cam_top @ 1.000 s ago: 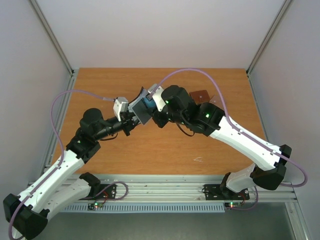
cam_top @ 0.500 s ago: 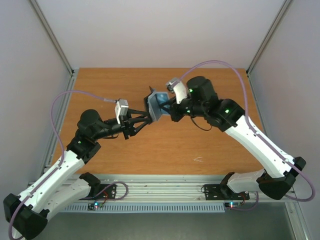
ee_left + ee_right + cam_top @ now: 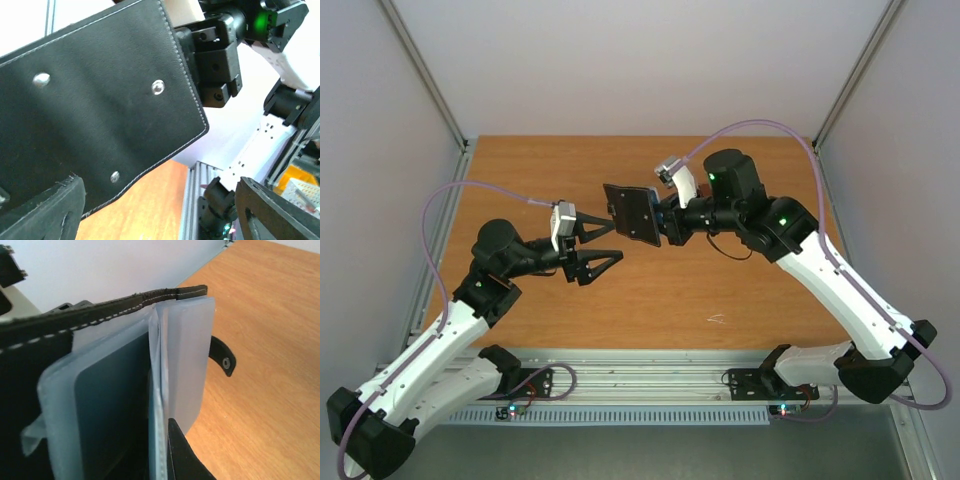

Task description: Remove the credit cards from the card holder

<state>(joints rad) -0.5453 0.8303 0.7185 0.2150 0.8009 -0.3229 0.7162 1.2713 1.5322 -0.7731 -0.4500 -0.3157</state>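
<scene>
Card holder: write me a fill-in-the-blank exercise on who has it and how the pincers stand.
1. The card holder is gripped by the pincer of the ___ arm.
2. The left pincer sits beside it with its jaws ___.
3. In the left wrist view, the card holder's stitched outer face is ___ in colour.

Missing words: right; open; black
</scene>
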